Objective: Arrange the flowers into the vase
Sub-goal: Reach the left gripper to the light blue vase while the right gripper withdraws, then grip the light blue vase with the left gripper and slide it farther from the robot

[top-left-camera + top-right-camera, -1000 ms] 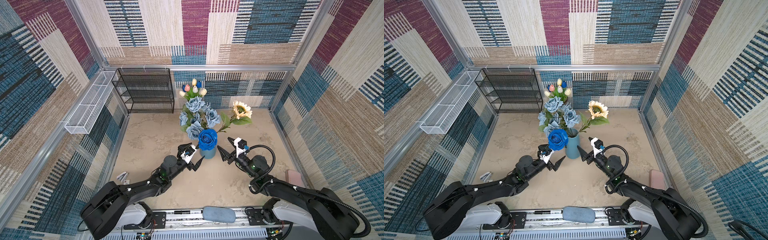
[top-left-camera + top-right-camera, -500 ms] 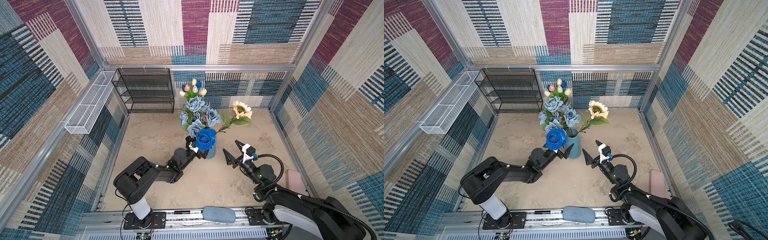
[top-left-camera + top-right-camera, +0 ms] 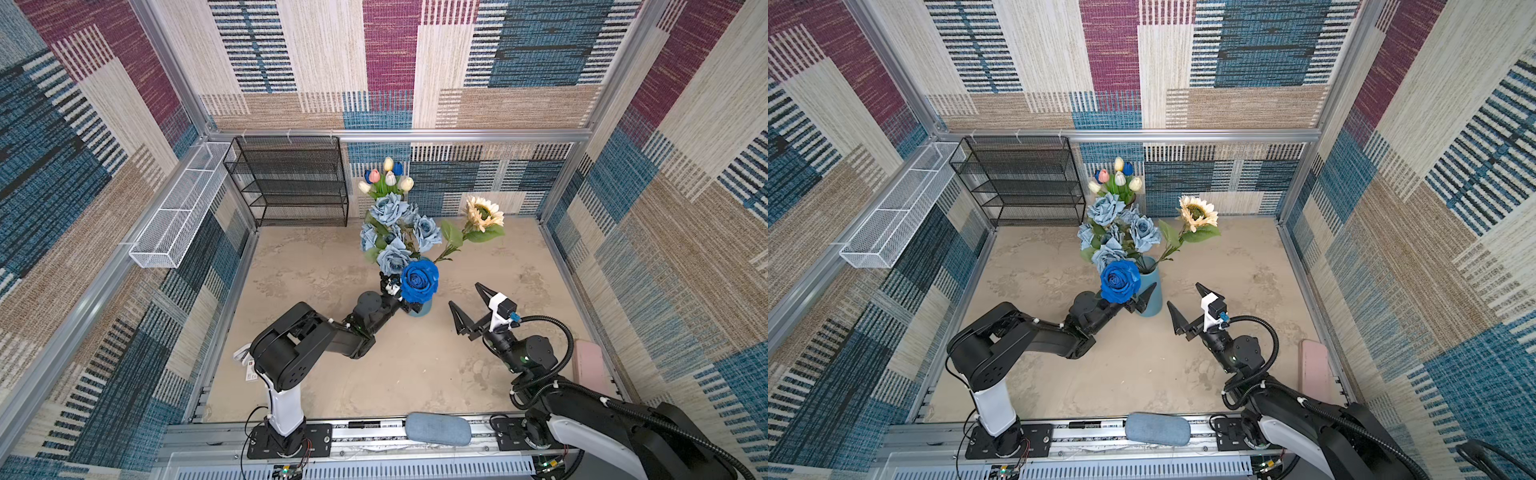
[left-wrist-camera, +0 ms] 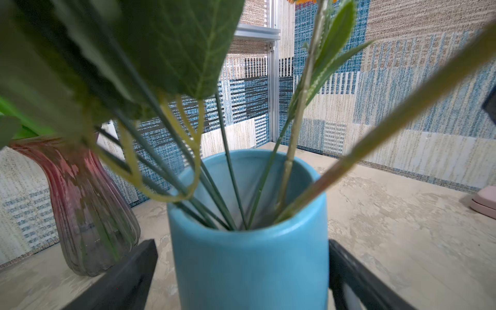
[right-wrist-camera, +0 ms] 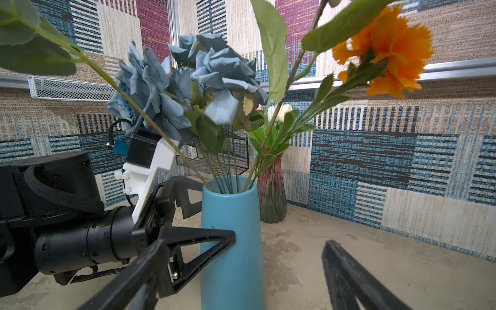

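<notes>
A blue vase (image 3: 422,309) (image 3: 1152,291) stands mid-table and holds the flowers: a deep-blue rose (image 3: 419,281) (image 3: 1119,281), a dusty-blue rose bunch (image 3: 395,230) (image 5: 188,80), a pale sunflower (image 3: 482,213) (image 3: 1198,212) and an orange bloom (image 5: 389,48). Their green stems (image 4: 230,188) cross inside its mouth. My left gripper (image 3: 1142,291) (image 4: 241,244) (image 5: 214,209) is open, one finger on each side of the vase, partly hidden under the deep-blue rose in both top views. My right gripper (image 3: 464,295) (image 3: 1183,294) (image 5: 244,244) is open and empty, apart from the vase on its left.
A red glass vase (image 4: 80,204) (image 5: 271,188) with small tulips (image 3: 386,178) stands behind the blue one. A black wire shelf (image 3: 291,183) is at the back left, with a white wire basket (image 3: 178,216) on the left wall. A pink object (image 3: 588,365) lies at the right edge.
My left gripper has pushed forward until its fingers straddle the blue vase. My right gripper has drawn back to the right, away from the vase, and opened wider.
</notes>
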Robot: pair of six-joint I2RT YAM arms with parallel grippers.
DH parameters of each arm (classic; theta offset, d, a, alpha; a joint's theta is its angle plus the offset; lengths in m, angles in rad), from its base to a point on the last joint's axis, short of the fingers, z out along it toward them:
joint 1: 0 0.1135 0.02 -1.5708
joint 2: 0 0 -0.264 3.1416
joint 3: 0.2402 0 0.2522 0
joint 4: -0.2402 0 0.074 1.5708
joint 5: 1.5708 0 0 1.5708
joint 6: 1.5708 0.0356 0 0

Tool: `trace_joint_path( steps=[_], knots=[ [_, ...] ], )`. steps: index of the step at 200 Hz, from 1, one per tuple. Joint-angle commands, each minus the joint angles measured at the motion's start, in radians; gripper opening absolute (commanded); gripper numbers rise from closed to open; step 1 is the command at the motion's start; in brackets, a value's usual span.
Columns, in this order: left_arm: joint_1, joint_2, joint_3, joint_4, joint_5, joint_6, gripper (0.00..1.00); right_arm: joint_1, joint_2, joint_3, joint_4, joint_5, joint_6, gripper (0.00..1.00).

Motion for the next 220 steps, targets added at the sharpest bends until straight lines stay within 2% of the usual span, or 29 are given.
trace_joint_path(
  steps=[1, 106, 115, 128, 195, 210, 220],
  knots=[
    [0.001, 0.017, 0.010, 0.050, -0.003, -0.022, 1.00, 0.001, 0.010, 0.007, 0.038, -0.010, 0.007, 0.93],
    [0.001, 0.062, 0.039, 0.053, 0.026, 0.002, 0.87, 0.001, 0.006, 0.020, 0.009, -0.012, 0.006, 0.93],
    [0.001, 0.064, 0.045, 0.049, 0.026, 0.004, 0.88, 0.001, 0.005, 0.020, 0.008, -0.012, 0.007, 0.94],
    [0.001, 0.068, 0.054, 0.037, 0.024, 0.004, 0.93, 0.001, 0.006, 0.020, 0.008, -0.015, 0.009, 0.94],
    [0.001, 0.099, 0.086, 0.046, 0.022, -0.009, 0.94, 0.001, 0.007, 0.025, -0.010, -0.007, -0.009, 0.94],
    [0.001, 0.099, 0.096, 0.031, 0.034, -0.002, 0.86, 0.001, 0.009, 0.025, -0.009, -0.008, -0.008, 0.94],
    [0.001, 0.100, 0.102, 0.020, 0.034, 0.001, 0.85, 0.001, 0.011, 0.025, -0.009, -0.008, -0.009, 0.94]
  ],
)
